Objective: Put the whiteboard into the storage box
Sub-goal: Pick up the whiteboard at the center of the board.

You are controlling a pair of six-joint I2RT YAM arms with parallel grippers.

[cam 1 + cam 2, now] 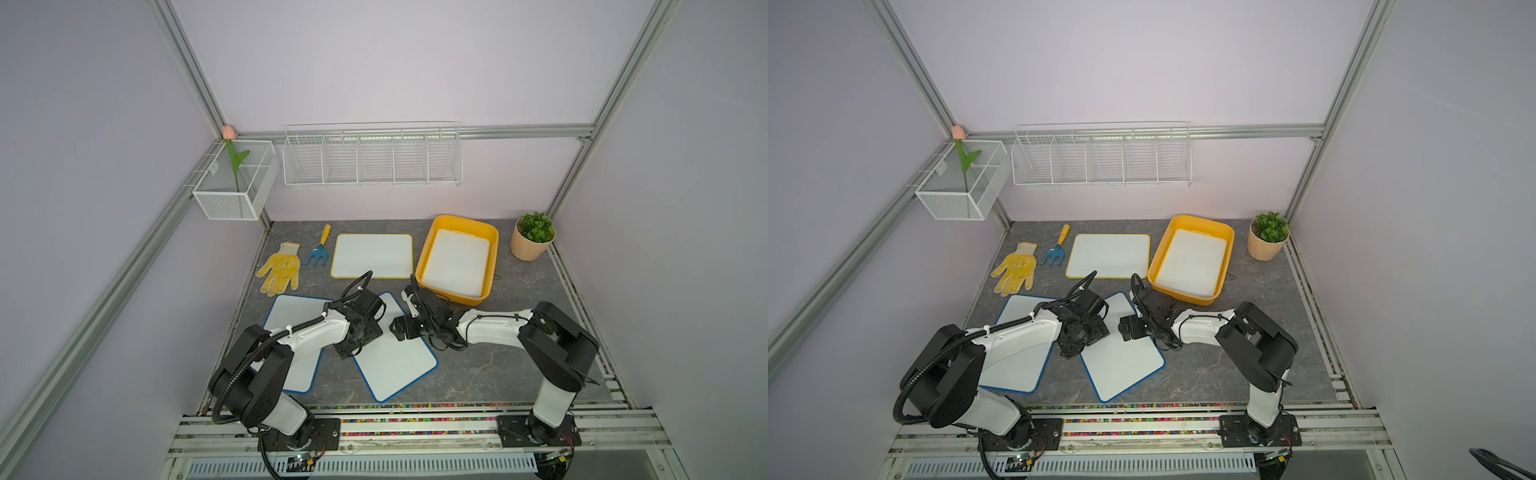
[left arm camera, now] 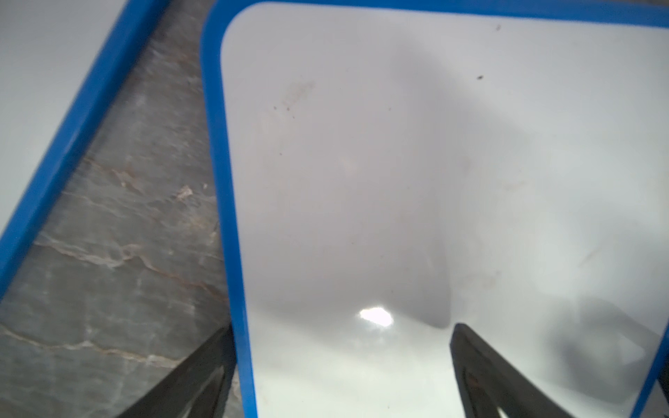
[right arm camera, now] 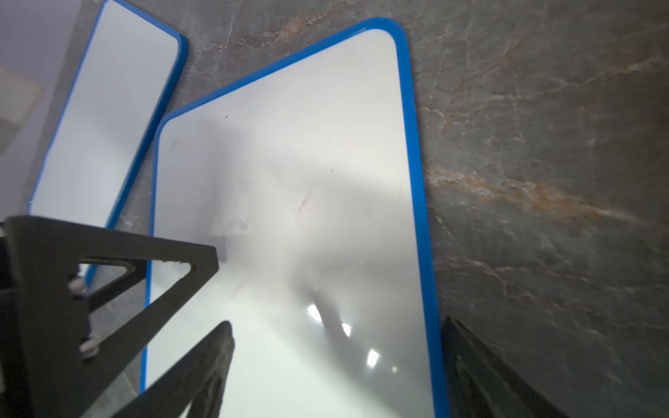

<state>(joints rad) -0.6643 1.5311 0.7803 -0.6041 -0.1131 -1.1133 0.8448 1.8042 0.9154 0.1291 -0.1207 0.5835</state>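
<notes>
Shows a white rectangular whiteboard with a blue frame (image 1: pixel 395 365) lying flat on the dark grey marbled tabletop (image 1: pixel 478 374), front centre, between the two arms. Lies askew: long axis from back-left to front-right, far corner pointing toward the shallow yellow-orange plastic storage box (image 1: pixel 465 219), near it but apart. Inside that box, flat on the bottom, a plain white board (image 1: pixel 457 262). Over the long edge facing a second blue-framed whiteboard (image 1: pixel 295 309), the left gripper (image 2: pixel 342 325): spread wide, empty, one finger above the white face, one above the table. Over the opposite long edge, the right gripper (image 3: pixel 336 322): likewise wide apart, gripping nothing. Cannot tell whether any fingertip touches. Farther back, a yellow-framed whiteboard (image 1: pixel 374 255), long axis left to right.
</notes>
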